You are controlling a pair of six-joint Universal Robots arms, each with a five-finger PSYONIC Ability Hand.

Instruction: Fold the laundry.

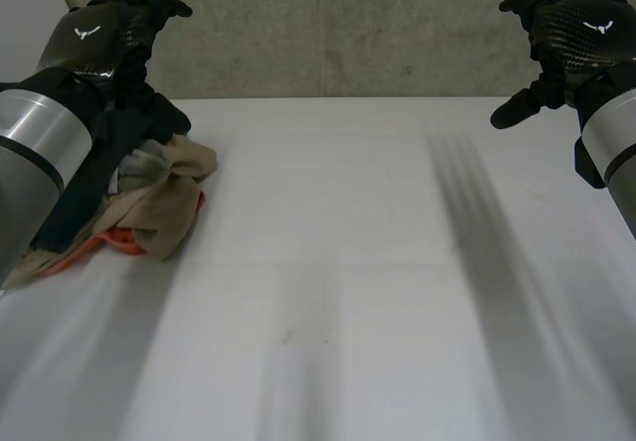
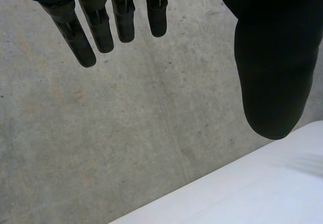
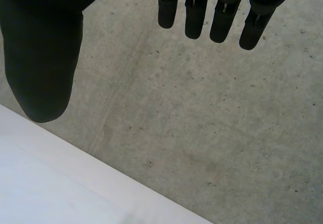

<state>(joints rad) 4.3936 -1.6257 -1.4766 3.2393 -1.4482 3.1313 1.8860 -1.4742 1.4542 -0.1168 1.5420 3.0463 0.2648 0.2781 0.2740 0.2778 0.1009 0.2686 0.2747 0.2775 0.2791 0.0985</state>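
Folding has not begun: the laundry [image 1: 159,203], a soft crumpled heap of beige, orange and grey cloth, lies at the left edge of the smooth white table [image 1: 348,262], while the left hand [image 1: 104,34] and right hand [image 1: 576,29] hang near its far corners, fingers straight, spread and empty.

Shows no readable words or numbers, just a white winged emblem [image 1: 87,32] on the left hand [image 1: 111,42] and the right hand [image 1: 568,36].
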